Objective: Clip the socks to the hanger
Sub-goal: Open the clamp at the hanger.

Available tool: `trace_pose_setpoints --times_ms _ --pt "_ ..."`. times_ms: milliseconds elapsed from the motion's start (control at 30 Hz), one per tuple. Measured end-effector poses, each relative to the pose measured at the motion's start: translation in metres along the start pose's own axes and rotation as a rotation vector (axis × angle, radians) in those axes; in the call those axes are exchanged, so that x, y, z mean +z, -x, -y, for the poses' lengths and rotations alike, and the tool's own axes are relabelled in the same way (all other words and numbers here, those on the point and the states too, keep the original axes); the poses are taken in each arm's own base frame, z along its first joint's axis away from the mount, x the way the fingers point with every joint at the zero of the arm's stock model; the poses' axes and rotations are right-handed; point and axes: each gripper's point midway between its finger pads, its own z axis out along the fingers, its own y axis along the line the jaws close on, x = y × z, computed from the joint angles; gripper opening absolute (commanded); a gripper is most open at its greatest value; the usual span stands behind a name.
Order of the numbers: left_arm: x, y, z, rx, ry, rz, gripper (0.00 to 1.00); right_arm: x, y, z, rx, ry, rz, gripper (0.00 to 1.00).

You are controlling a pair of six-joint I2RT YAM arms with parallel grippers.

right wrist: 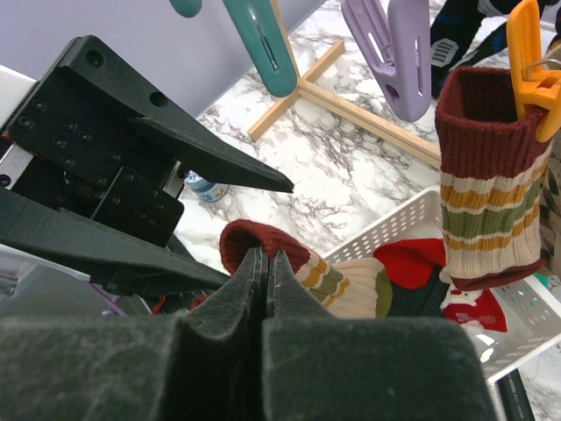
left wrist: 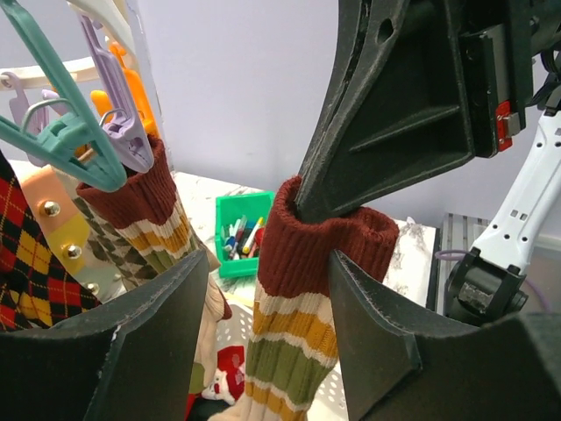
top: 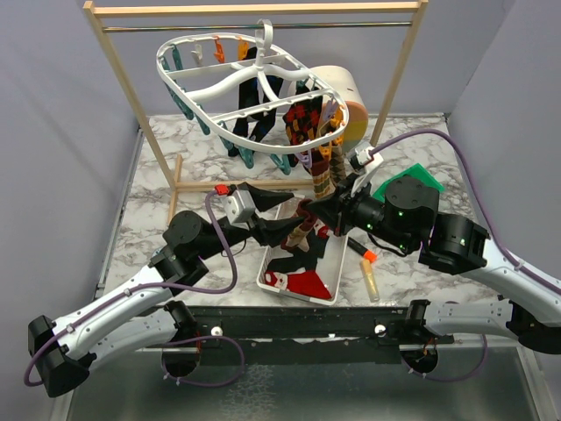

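Note:
The white oval hanger (top: pixel 230 81) hangs from the rod with several socks clipped to it. My right gripper (right wrist: pixel 267 256) is shut on the dark red cuff of a striped sock (right wrist: pixel 342 281), holding it up over the basket. The same sock (left wrist: pixel 302 289) hangs between the fingers of my open left gripper (left wrist: pixel 267 338). The right-hand finger (left wrist: pixel 386 342) is against the sock and the left-hand finger stands apart from it. A matching striped sock (right wrist: pixel 491 184) hangs from an orange clip (right wrist: pixel 535 74). In the top view both grippers meet at the sock (top: pixel 305 221) below the hanger's front edge.
A white basket (top: pixel 272 272) holds red and black socks. The wooden rack (top: pixel 131 96) stands behind, its foot (right wrist: pixel 351 103) on the marble table. A green bin of markers (left wrist: pixel 238 235) is at the right. Teal and purple clips (right wrist: pixel 394 53) dangle close above.

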Motion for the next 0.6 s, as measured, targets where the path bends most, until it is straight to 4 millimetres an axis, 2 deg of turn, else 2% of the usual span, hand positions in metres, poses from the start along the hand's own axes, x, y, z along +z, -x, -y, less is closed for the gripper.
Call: trace_pose_setpoints --times_ms 233,433,600 --pt "0.0008 -0.0013 0.0006 0.026 -0.012 -0.004 0.57 0.0005 0.0007 -0.0052 -0.004 0.028 0.000 0.00" --pt "0.0016 0.0052 0.0039 0.059 -0.036 0.010 0.59 0.0033 -0.0020 -0.0085 -0.010 0.045 -0.011 0.00" --pt "0.0014 0.0055 0.0074 0.088 -0.063 0.011 0.44 0.0048 -0.0043 -0.0112 -0.012 0.059 -0.021 0.00"
